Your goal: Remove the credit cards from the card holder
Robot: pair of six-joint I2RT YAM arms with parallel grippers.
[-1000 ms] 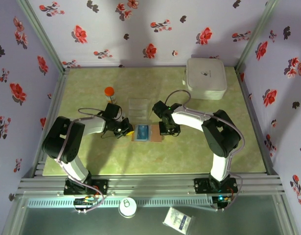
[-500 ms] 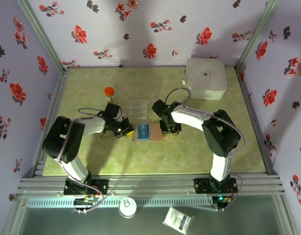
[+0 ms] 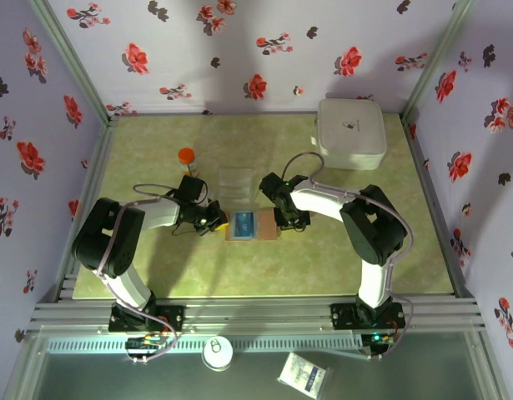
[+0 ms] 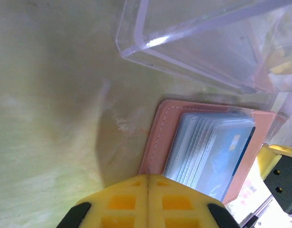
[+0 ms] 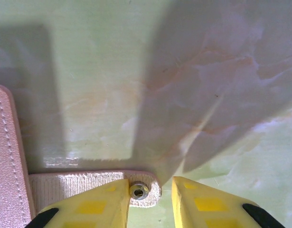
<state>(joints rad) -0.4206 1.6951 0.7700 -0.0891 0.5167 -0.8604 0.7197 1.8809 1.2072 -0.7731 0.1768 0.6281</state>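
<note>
The card holder (image 3: 254,227) lies open on the table, tan-pink leather (image 4: 157,137) with clear sleeves inside. A teal-blue credit card (image 3: 243,222) shows in the top sleeve (image 4: 226,152). My left gripper (image 3: 213,218) is shut, its yellow fingertips (image 4: 148,178) meeting over the holder's left edge. My right gripper (image 3: 284,222) stands at the holder's right side. It (image 5: 150,183) is open a little, and the clasp tab with its metal snap (image 5: 138,191) lies between the fingers, next to the left one.
A clear ridged plastic tray (image 3: 237,183) sits just behind the holder (image 4: 198,42). An orange-capped tube (image 3: 186,157) stands at the left rear. A white case (image 3: 350,133) fills the back right corner. The flowered walls close in the table.
My right gripper has opened and let go of the clasp tab, which now lies flat. The left gripper and the card holder have stayed put.
</note>
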